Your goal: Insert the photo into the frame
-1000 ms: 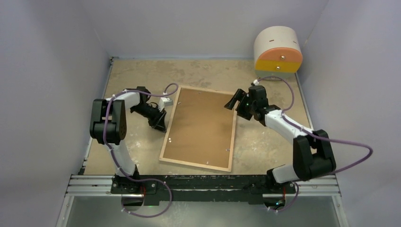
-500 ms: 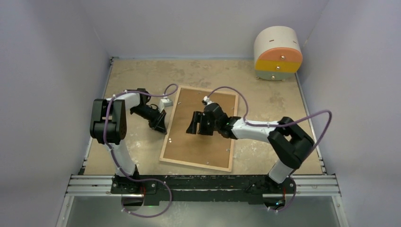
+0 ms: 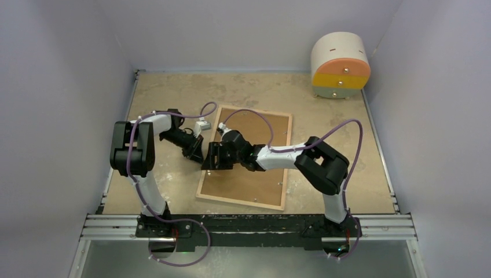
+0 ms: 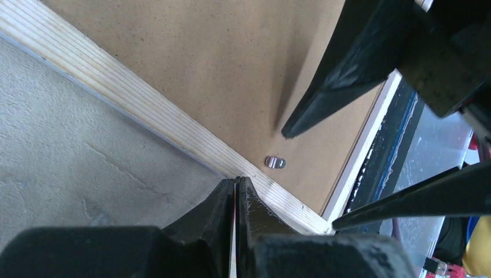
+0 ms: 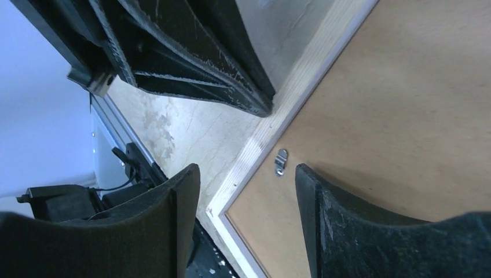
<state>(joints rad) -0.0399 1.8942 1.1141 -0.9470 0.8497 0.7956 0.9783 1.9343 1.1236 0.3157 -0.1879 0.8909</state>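
frame (image 3: pixel 240 202) face-down mid-worktop, backboard (image 3: pixel 255 174) in it, photo not in view. left end effector (image 4: pixel 235 180) pinched shut, empty, tips at frame's left rail. right end effector (image 5: pixel 246 169) half open, empty, over clip (image 5: pixel 281 160). risk imo: both crowded there, could clash or shove frame.

round drawer unit (image 3: pixel 340 65), far right

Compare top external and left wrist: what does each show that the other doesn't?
Only top external: the drawer unit at the far right, both arms whole, the full outline of the frame. Only left wrist: the rail's wood grain, a metal clip in detail on the backing board, the left end effector shut at the rail's outer edge. Both: the frame rear up, the open right end effector above its left rail.
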